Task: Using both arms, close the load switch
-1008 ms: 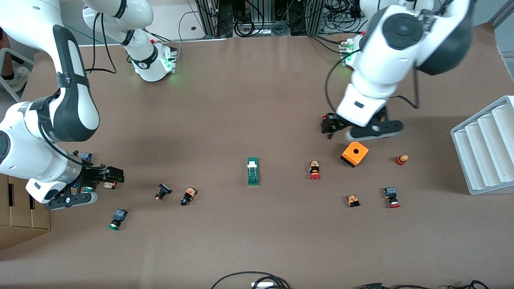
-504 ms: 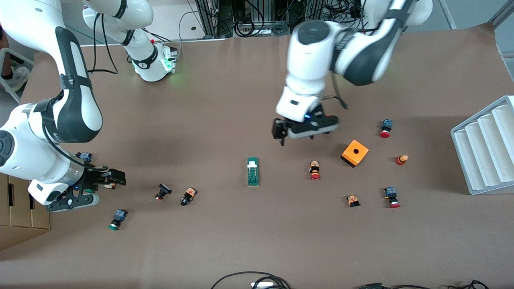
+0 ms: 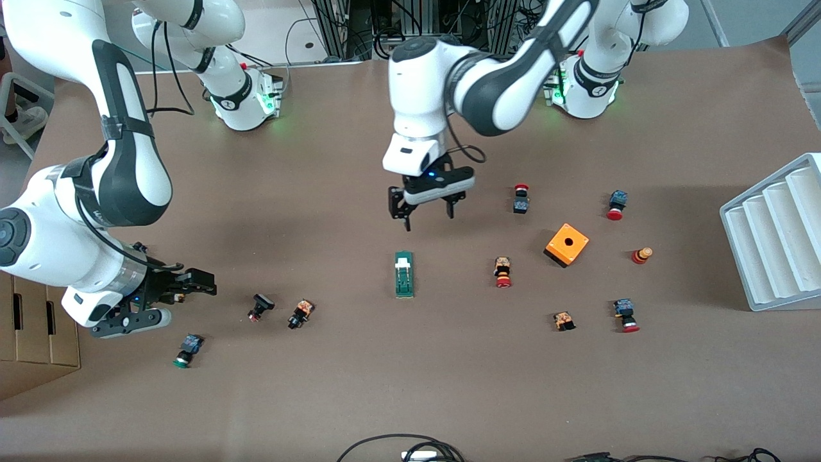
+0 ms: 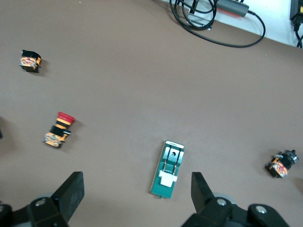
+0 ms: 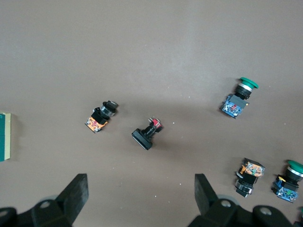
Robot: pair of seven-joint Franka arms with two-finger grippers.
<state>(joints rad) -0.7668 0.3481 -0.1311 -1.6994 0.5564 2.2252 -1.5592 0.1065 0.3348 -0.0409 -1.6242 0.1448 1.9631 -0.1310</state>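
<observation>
The load switch [image 3: 404,274] is a narrow dark-green block lying flat mid-table, its white lever tab at the end farther from the front camera. My left gripper [image 3: 428,215] hangs open over the bare table just off that tab end, touching nothing. In the left wrist view the load switch [image 4: 168,174] shows between the spread fingers of the left gripper [image 4: 136,189], closer to one finger. My right gripper [image 3: 186,300] is open and empty over the table toward the right arm's end, among push buttons. The right wrist view shows the right gripper [image 5: 140,189] and only an edge of the load switch [image 5: 4,137].
An orange box with a hole [image 3: 567,244] and several red-capped push buttons [image 3: 503,272] lie toward the left arm's end. A white ribbed rack [image 3: 776,234] stands at that table edge. Black and green buttons [image 3: 260,306] lie by the right gripper. Cardboard boxes [image 3: 25,333] sit beside it.
The left arm has swung from over the orange box toward the middle, still nearing the load switch's tab end. The right gripper has edged slightly toward the middle. Both stay open.
</observation>
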